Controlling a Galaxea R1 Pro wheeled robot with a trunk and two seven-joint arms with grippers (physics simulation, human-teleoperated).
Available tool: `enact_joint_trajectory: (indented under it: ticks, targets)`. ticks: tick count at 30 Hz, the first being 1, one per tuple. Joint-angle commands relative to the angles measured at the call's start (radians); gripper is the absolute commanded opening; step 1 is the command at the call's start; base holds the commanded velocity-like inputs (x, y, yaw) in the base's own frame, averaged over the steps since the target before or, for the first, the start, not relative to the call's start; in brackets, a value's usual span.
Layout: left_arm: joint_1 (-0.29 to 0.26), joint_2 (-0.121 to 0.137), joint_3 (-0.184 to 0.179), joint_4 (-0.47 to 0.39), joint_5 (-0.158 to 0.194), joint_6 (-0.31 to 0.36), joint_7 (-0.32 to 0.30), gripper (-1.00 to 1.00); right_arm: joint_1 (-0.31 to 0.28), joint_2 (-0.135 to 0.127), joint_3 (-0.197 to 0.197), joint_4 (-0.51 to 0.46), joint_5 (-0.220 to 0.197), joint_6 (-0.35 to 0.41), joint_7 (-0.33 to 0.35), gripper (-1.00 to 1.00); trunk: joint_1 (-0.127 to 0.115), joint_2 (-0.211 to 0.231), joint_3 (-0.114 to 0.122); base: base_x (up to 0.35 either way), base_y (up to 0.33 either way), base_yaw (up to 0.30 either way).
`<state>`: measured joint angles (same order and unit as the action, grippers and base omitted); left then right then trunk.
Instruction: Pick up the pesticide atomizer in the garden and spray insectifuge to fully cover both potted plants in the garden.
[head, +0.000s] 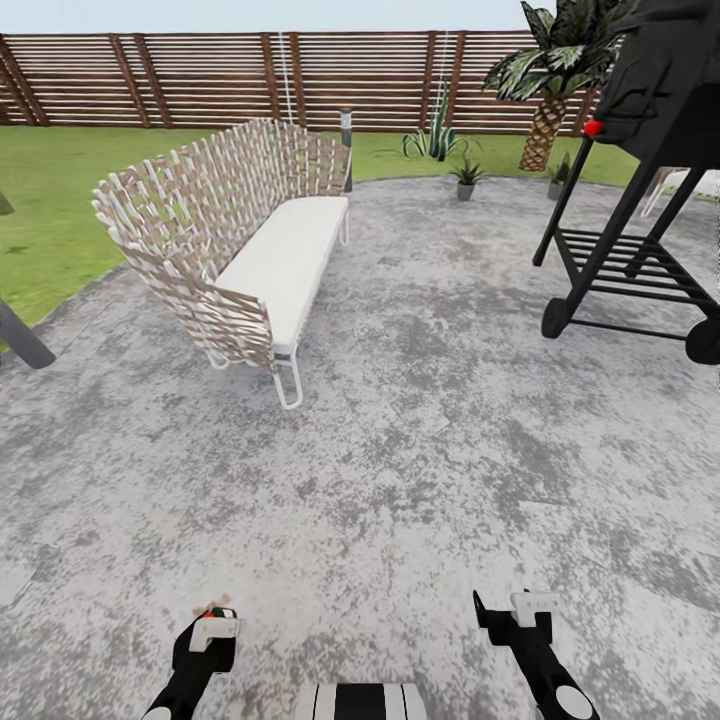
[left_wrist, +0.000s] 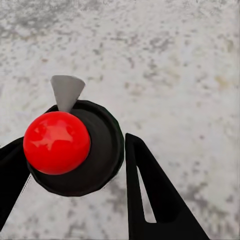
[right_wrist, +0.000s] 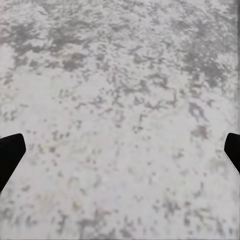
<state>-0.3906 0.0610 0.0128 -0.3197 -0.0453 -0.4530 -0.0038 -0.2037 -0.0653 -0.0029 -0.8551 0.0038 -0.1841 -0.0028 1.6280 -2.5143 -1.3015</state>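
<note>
While clamped, left end effector (left_wrist: 75, 170) holds pesticide atomizer (left_wrist: 75, 150).

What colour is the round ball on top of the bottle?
Bright red, on the pesticide atomizer in the left gripper, clearest in the left wrist view.

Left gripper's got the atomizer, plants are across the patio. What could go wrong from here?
1. The route to the potted plants runs between the wicker sofa and the black grill cart; drifting either way could clip one.
2. The atomizer sits between the left gripper fingers with its top exposed; a jolt while driving might shift it.
3. The second pot stands by the palm, partly behind the grill, so spray coverage may be harder there.
</note>
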Motion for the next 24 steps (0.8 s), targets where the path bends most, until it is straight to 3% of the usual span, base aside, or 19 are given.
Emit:
enact_joint_trajectory:
  ticks: [1, 6, 11, 18, 24]
  targets:
    - [0.000, 0.000, 0.002, 0.000, -0.004, -0.004, 0.001, -1.00, 0.000, 0.000, 0.000, 0.001, 0.000, -0.003, 0.000, 1.00, -0.001, 0.000, 0.003, 0.000, 0.000, 0.000]
    - [0.006, 0.003, 0.004, 0.002, -0.001, -0.004, 0.002, -1.00, 0.002, -0.003, -0.001, 0.000, 0.000, -0.010, 0.000, 1.00, -0.003, 0.001, 0.023, 0.000, 0.000, 0.000]
    - [0.026, 0.012, 0.005, 0.006, 0.004, -0.004, 0.005, -1.00, 0.004, -0.005, -0.023, 0.068, 0.000, -0.021, -0.003, 1.00, -0.005, 0.002, 0.045, 0.000, 0.000, 0.000]
    - [0.066, 0.028, 0.006, 0.010, 0.018, -0.005, 0.006, -1.00, 0.004, -0.017, -0.051, 0.307, 0.000, -0.231, 0.000, 1.00, -0.008, 0.004, 0.082, 0.000, 0.000, 0.000]
    - [0.115, 0.032, 0.024, 0.007, 0.057, -0.025, 0.006, -1.00, 0.004, -0.020, -0.051, 0.470, 0.000, -0.363, 0.000, 1.00, -0.011, 0.005, 0.115, 0.000, 0.000, 0.000]
